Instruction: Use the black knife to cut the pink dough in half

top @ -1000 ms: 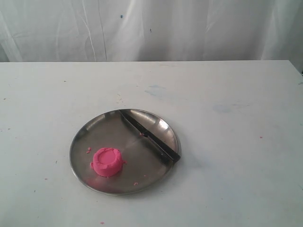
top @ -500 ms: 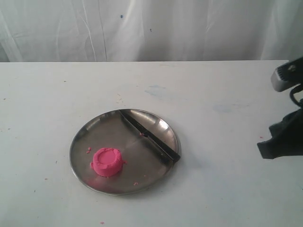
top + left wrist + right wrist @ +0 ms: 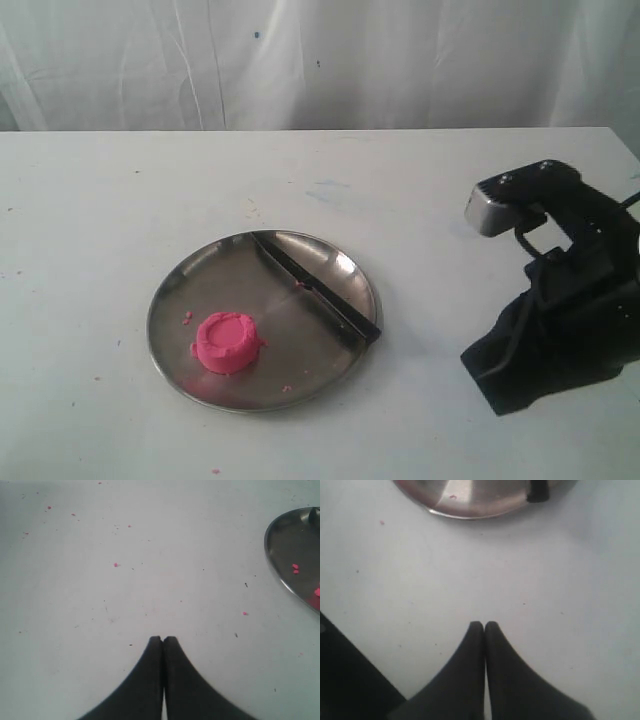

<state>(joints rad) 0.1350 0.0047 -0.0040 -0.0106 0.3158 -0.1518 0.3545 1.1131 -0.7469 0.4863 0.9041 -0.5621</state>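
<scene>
The pink dough (image 3: 227, 342) is a round puck on the front left of the steel plate (image 3: 180, 285). Across the plate's right side lies the black knife (image 3: 318, 288), tip toward the back and handle end over the front-right rim. My right gripper (image 3: 484, 625) is shut and empty above bare table, with the plate's rim (image 3: 470, 511) and the knife's handle end (image 3: 538, 491) ahead of it. My right arm (image 3: 560, 300) stands to the right of the plate, apart from it. My left gripper (image 3: 163, 639) is shut and empty over the table; the plate's edge (image 3: 278, 572) lies off to one side.
Tiny pink crumbs (image 3: 295, 568) lie on the plate and are scattered on the white table (image 3: 450, 200). A white curtain (image 3: 320, 60) hangs behind the table's back edge. The left arm does not show in the exterior view.
My right arm has come into the exterior view from the right edge and moved left toward the plate. The dough, knife and plate have not moved.
</scene>
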